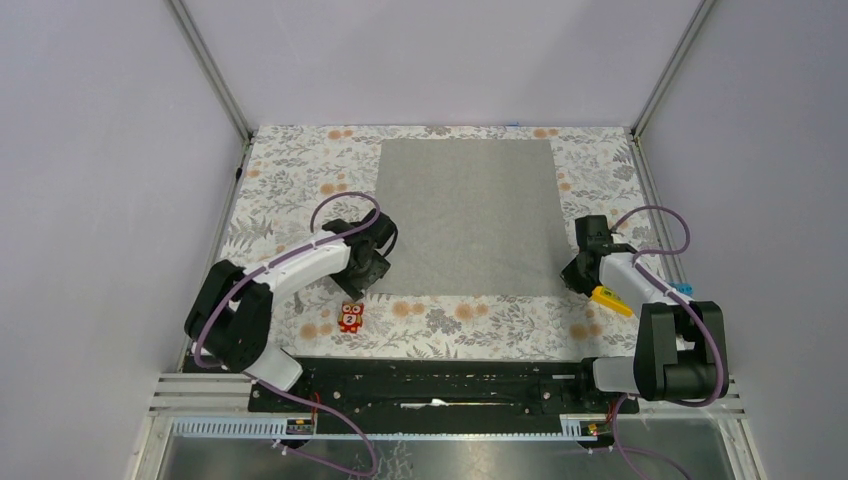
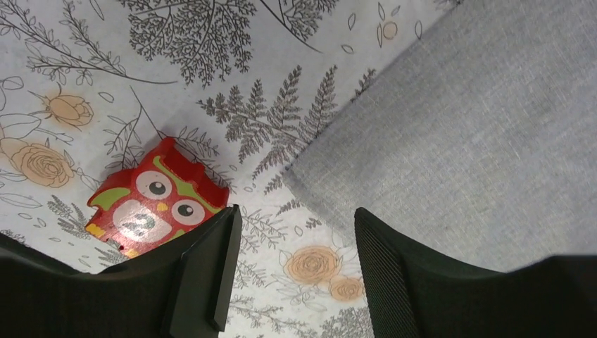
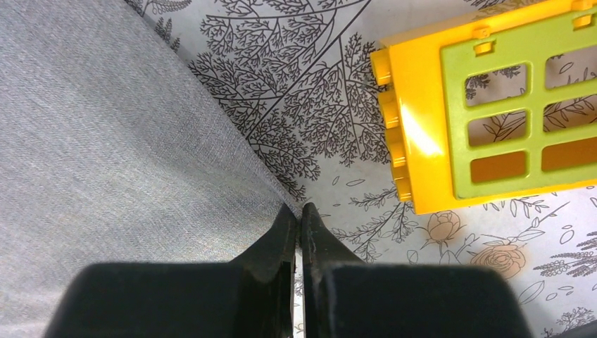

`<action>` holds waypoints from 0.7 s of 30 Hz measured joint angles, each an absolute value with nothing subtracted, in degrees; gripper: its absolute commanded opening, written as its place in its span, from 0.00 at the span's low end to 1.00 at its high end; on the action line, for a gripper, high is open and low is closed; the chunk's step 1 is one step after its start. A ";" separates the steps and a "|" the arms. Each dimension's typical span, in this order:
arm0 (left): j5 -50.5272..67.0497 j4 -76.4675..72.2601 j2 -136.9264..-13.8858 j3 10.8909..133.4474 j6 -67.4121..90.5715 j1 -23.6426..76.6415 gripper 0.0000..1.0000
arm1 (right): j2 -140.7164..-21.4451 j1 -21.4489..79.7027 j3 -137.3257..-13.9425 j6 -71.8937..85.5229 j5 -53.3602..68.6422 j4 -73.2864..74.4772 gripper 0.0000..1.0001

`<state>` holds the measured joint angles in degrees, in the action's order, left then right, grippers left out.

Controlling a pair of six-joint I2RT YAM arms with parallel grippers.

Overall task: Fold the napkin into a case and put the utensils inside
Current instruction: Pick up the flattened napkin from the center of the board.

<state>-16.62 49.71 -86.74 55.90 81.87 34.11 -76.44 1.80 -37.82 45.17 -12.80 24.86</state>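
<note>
The cover (image 1: pixel 300 170) holds one napkin (image 1: pixel 465 215), one owl toy (image 1: pixel 350 317), one yellow block (image 1: pixel 611 300).

The left gripper (image 2: pixel 296 232) was extended toward 2 o'clock, tilted downward, with its jaws held apart. The right gripper (image 3: pixel 299 215) was reached toward 10 o'clock, its fingers pressed together.

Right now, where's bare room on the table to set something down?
Free: floral table cover left of the plain grey cloth napkin, far half; same on its right; near strip between red owl toy and yellow studded block. Crowded: the napkin's near corners, at the left gripper and right gripper.
</note>
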 measured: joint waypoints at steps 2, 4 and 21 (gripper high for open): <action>-17.15 49.43 -87.57 55.88 82.54 34.11 0.60 | -76.42 1.80 -37.45 44.58 -12.80 24.51 0.00; -17.17 47.97 -88.01 55.83 82.61 34.06 0.57 | -76.36 1.80 -36.99 44.16 -12.71 23.79 0.00; -17.02 43.59 -93.32 54.70 82.78 31.97 0.60 | -76.23 1.80 -35.68 43.16 -12.56 21.76 0.00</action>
<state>-17.02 43.59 -93.32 54.70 82.78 31.97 -76.23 1.80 -35.68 43.16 -12.56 21.76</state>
